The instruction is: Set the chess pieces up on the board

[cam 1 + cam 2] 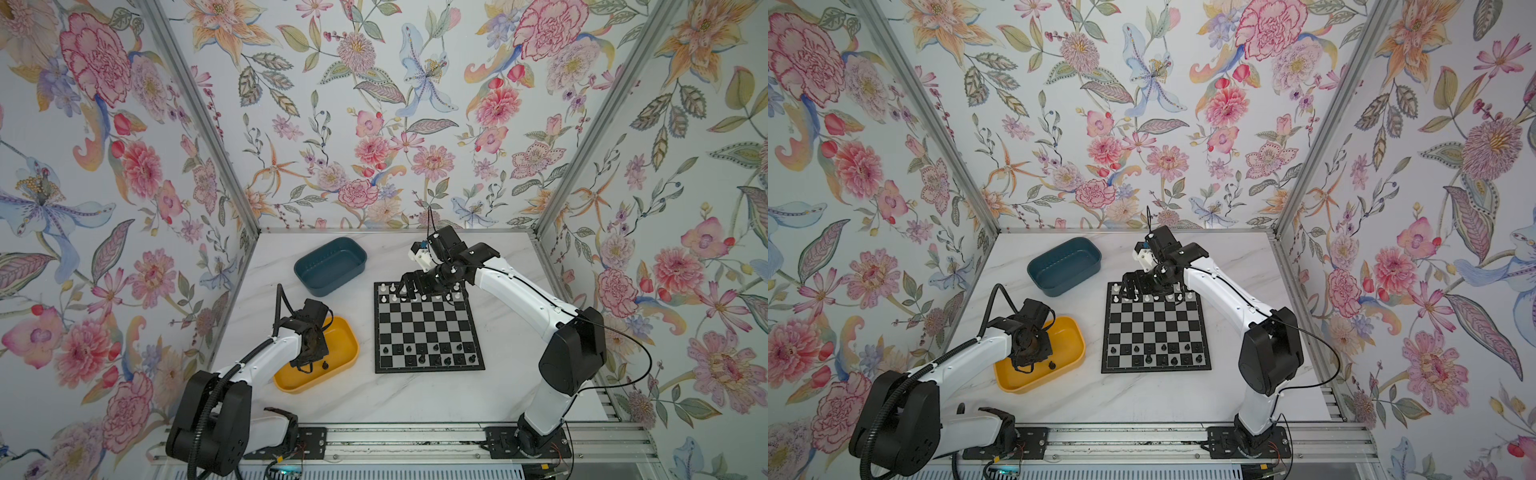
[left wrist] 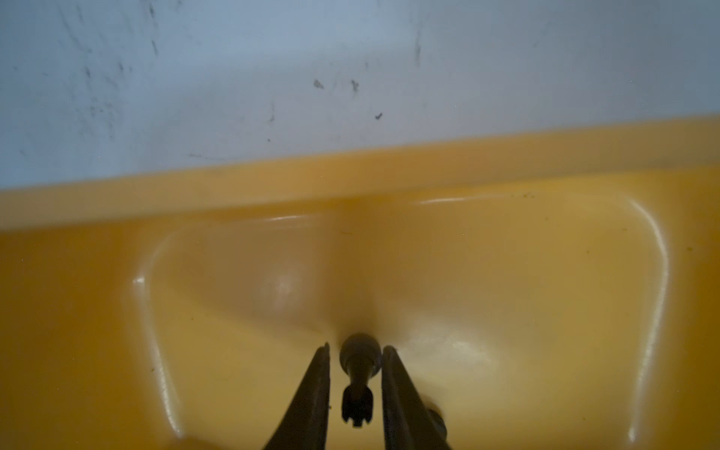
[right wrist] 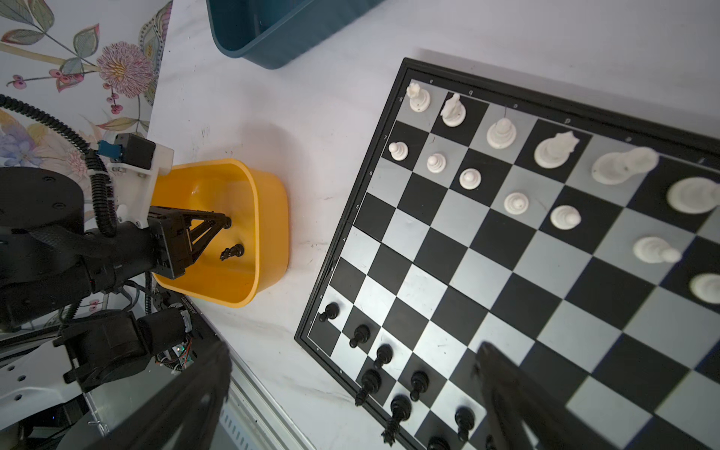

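Observation:
The board point(image 1: 428, 332) lies right of centre in the top left view. White chess pieces point(image 1: 382, 287) fill its far rows and black ones point(image 1: 436, 347) stand in its near rows. My left gripper point(image 2: 356, 346) reaches down into the yellow tray point(image 1: 340, 345), its fingers closed in on the base of a black rook point(image 2: 357, 382). Another black piece point(image 3: 232, 252) lies loose beside it in the tray. My right gripper point(image 1: 409, 291) hovers over the white rows, wide open with nothing between its fingers point(image 3: 506, 389).
A teal tray point(image 1: 330, 266) stands behind the yellow one, left of the board's far corner. Flowered walls close in the marble table point(image 1: 415, 399) on three sides. A metal rail point(image 1: 415, 440) carrying both arm bases runs along the front edge.

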